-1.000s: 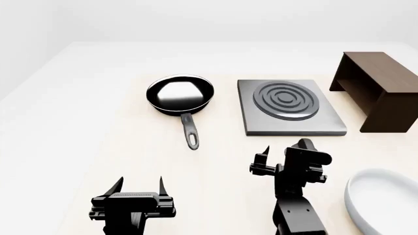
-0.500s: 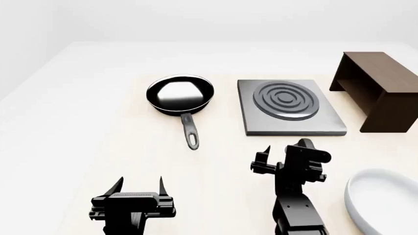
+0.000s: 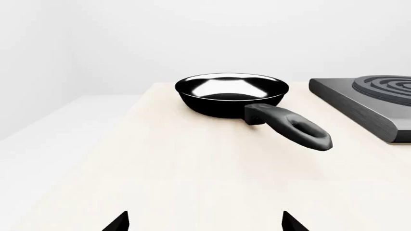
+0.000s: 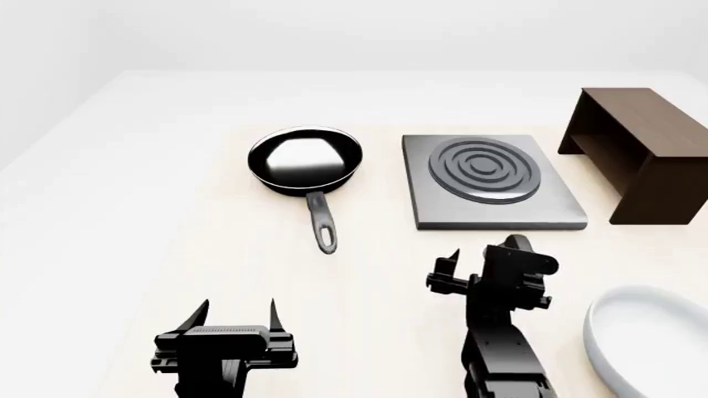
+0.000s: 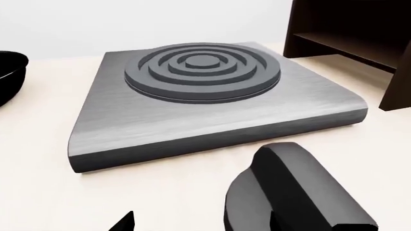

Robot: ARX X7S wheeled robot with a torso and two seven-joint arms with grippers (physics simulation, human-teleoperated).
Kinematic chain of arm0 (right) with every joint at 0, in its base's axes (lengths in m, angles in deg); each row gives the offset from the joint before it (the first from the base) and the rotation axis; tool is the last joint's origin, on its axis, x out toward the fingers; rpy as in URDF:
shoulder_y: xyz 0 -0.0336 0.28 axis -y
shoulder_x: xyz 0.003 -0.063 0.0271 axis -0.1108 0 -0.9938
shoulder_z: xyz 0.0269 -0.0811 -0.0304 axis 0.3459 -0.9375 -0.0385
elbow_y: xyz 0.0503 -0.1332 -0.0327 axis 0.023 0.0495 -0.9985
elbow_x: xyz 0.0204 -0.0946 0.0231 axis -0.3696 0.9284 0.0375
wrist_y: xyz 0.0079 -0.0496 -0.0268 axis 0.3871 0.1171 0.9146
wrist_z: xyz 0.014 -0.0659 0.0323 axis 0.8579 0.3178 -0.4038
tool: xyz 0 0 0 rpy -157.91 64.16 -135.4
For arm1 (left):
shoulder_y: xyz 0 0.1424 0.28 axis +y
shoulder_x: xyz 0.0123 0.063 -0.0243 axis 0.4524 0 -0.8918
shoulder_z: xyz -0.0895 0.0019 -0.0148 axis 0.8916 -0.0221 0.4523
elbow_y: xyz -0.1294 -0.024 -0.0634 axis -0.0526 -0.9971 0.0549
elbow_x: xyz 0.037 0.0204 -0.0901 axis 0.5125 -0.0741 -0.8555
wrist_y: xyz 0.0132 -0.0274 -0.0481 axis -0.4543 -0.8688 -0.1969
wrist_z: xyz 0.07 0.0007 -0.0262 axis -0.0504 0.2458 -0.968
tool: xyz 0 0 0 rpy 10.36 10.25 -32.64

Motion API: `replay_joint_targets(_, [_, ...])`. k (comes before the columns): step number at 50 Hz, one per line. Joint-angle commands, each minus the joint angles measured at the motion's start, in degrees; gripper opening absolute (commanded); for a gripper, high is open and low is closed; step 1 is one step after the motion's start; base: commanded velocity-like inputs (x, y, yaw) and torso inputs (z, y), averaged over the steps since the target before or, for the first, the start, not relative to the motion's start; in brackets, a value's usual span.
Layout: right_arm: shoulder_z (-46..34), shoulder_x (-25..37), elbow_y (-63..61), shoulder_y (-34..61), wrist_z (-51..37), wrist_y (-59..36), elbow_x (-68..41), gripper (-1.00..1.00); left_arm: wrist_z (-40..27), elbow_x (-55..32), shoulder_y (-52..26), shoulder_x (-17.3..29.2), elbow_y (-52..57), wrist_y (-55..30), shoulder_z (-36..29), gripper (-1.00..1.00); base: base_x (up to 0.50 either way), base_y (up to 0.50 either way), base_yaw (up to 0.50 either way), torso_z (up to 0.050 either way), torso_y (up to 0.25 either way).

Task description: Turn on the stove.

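The stove (image 4: 492,184) is a flat grey slab with concentric burner rings, on the table's far right; it fills the right wrist view (image 5: 205,101). Its black round knob (image 5: 292,195) lies on the table just in front of the slab. My right gripper (image 4: 478,264) is open and low over the table, with the knob right at one finger and partly between the jaws (image 5: 202,224); that fingertip shows in front of the knob. In the head view the gripper hides part of the knob. My left gripper (image 4: 238,313) is open and empty at the near left (image 3: 204,222).
A black frying pan (image 4: 304,159) with a handle sits left of the stove. A dark brown wooden box-shelf (image 4: 642,153) stands right of it. A white bowl (image 4: 652,344) is at the near right, beside my right arm.
My right arm has shifted very slightly. The left arm and the objects have not moved.
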Motion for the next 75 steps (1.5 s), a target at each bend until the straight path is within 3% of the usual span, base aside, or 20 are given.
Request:
replay_joint_targets(1, [0.2,-0.4,4.9,1.7,1.4,2.4,0.1,1.00,0.2,0.1,0.0,-0.1,0.0,0.0,0.3,1.00,0.00,0.00,0.00,0.000,0.000])
replay_joint_targets(39, [3.0,-0.8,11.8,4.7,-2.9,6.9,-3.2,1.00,-0.7,-0.7,-0.1,0.6,0.0,0.3,-0.6,1.00,0.00,0.00,0.00,0.000,0.000])
replay_joint_targets(75, [3.3,-0.4,8.1,3.4,-7.3,6.2,-4.7,1.00,-1.6,-1.2,0.0,1.3,0.2,0.7,-1.4,1.00,0.00,0.00,0.00,0.000,0.000])
